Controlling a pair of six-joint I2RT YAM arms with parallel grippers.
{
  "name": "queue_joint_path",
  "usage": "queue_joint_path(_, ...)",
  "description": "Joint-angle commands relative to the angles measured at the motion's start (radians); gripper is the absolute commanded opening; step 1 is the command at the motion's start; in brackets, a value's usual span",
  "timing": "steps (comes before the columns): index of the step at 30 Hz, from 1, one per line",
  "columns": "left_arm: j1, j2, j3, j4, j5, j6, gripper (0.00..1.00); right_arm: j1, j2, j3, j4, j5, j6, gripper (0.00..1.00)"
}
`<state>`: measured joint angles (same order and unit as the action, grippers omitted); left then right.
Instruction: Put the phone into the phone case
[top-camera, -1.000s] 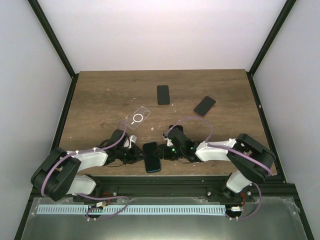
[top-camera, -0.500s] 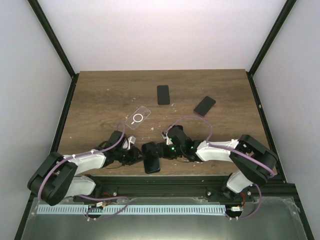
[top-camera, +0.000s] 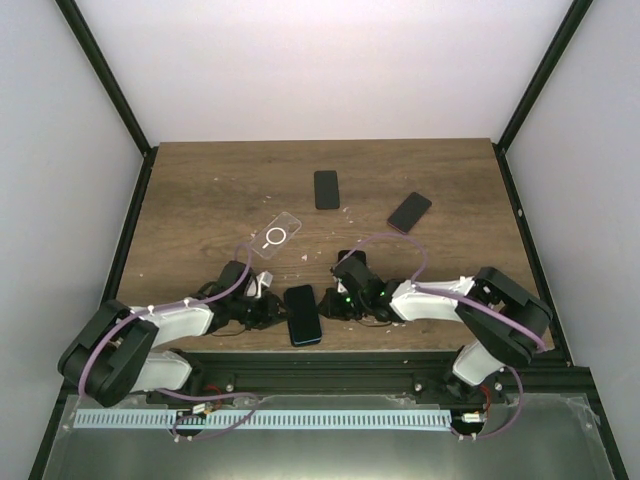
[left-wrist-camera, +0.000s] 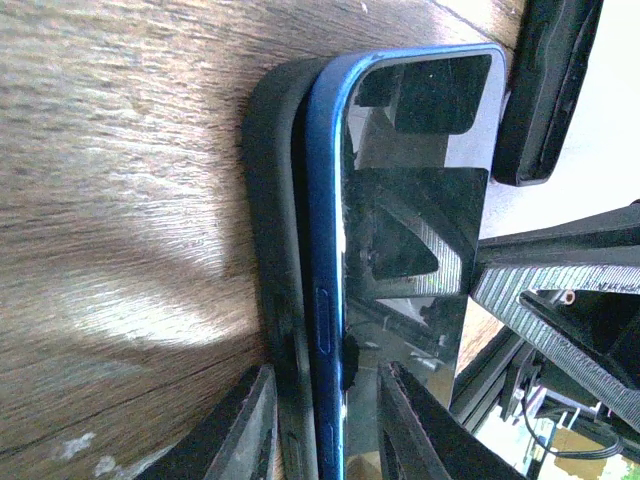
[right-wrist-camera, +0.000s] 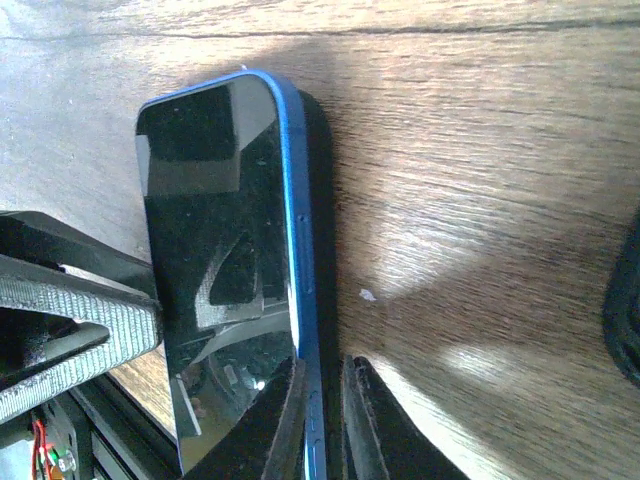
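Note:
A blue-rimmed phone (top-camera: 304, 316) with a dark glossy screen lies near the table's front edge, seated partly in a black phone case (left-wrist-camera: 270, 250). In the left wrist view the phone's blue side (left-wrist-camera: 325, 200) stands slightly proud of the case wall. My left gripper (top-camera: 272, 310) straddles the phone's left edge, one finger outside the case and one on the screen (left-wrist-camera: 325, 430). My right gripper (top-camera: 331, 305) is nearly shut at the phone's right edge. The phone (right-wrist-camera: 225, 250) and the case (right-wrist-camera: 322, 200) show in the right wrist view.
A clear case with a white ring (top-camera: 277, 236) lies behind the left arm. A black phone (top-camera: 326, 189) lies at mid-table. Another dark phone (top-camera: 410, 212) lies to its right. The table's front edge and rail (top-camera: 320, 360) are just below the held phone.
The phone has barely moved between the two grippers. The right gripper has shifted slightly to the right. The left arm has barely moved.

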<state>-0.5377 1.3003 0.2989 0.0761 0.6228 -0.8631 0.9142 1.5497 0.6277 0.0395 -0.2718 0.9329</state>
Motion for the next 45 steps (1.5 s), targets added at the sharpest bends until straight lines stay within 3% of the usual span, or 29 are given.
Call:
queue_joint_path(1, -0.004, 0.017, 0.002, 0.04, 0.012, -0.002, 0.3, 0.012, 0.024, 0.033, 0.018, -0.02, -0.036, 0.1)
queue_joint_path(15, -0.005, 0.036, 0.003, 0.027, -0.007, -0.003, 0.19, 0.046, 0.049, 0.082, 0.007, -0.018, -0.019, 0.12)
queue_joint_path(18, -0.005, 0.039, 0.014, -0.024, -0.044, 0.02, 0.18, 0.046, 0.022, 0.085, -0.052, 0.035, -0.017, 0.18)
queue_joint_path(21, -0.005, 0.038, 0.015, -0.047, -0.058, 0.034, 0.17, 0.044, -0.03, 0.045, -0.06, 0.076, -0.013, 0.31)
queue_joint_path(24, -0.004, 0.038, 0.011, -0.04, -0.046, 0.031, 0.17, 0.043, -0.033, 0.004, -0.019, 0.062, 0.003, 0.45)
queue_joint_path(27, -0.002, 0.041, 0.011, -0.035, -0.026, 0.028, 0.16, 0.043, 0.011, -0.014, 0.036, 0.01, 0.015, 0.51)
queue_joint_path(36, 0.0, 0.052, -0.02, 0.007, -0.007, 0.001, 0.15, 0.042, 0.06, -0.027, 0.265, -0.136, 0.04, 0.54)
queue_joint_path(41, 0.0, 0.035, -0.016, -0.028, -0.017, 0.02, 0.14, 0.021, 0.02, -0.07, 0.46, -0.235, 0.098, 0.54)
queue_joint_path(45, 0.001, 0.006, -0.025, -0.063, -0.041, 0.033, 0.13, 0.018, 0.008, -0.073, 0.524, -0.271, 0.116, 0.54)
